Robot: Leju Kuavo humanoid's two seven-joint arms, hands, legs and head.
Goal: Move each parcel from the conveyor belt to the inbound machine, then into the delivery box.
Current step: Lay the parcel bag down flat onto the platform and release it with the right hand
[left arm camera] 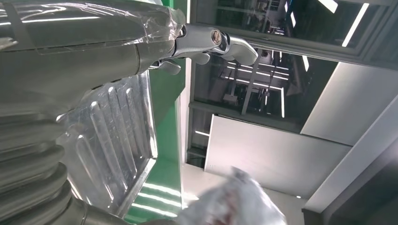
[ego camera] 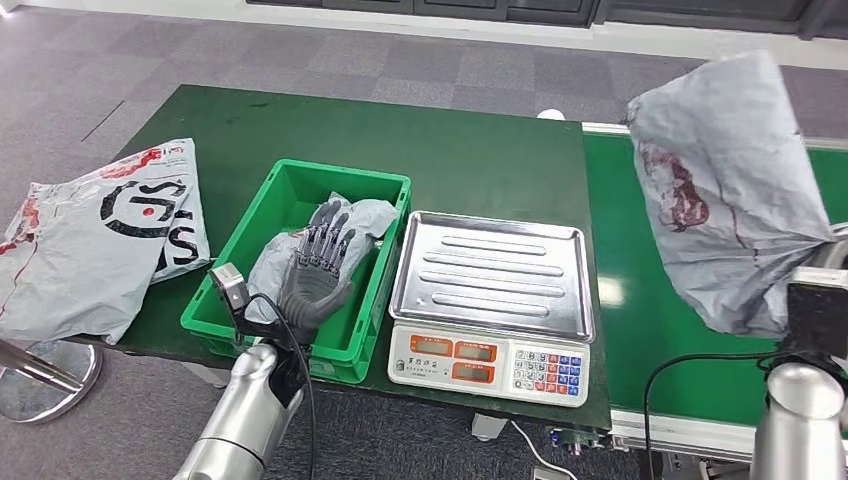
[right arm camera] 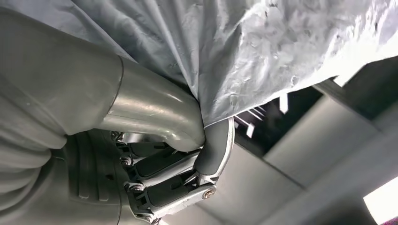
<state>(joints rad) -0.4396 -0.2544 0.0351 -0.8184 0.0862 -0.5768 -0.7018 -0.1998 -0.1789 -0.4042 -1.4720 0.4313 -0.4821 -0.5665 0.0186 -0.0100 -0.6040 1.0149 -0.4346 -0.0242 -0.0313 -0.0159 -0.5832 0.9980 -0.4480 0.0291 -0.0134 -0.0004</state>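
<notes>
My right hand (right arm camera: pixel 187 154) pinches the edge of a crumpled grey parcel (ego camera: pixel 730 190) between thumb and fingers and holds it in the air above the green conveyor belt (ego camera: pixel 640 300); in the head view the parcel hides the hand. The silver-trayed scale (ego camera: pixel 490 270) stands left of the belt. Left of the scale is a green box (ego camera: pixel 235 240) with another grey parcel (ego camera: pixel 375 215) lying in it. My left hand (ego camera: pixel 318 262) hovers over that parcel with fingers spread, holding nothing. The left wrist view shows the scale tray (left arm camera: pixel 117 136) and the lifted parcel (left arm camera: pixel 234 201).
A large grey-white parcel (ego camera: pixel 90 240) with black and red print lies on the dark green table (ego camera: pixel 480 150) at the far left, overhanging its edge. A round metal stand base (ego camera: pixel 50 375) sits on the floor below it.
</notes>
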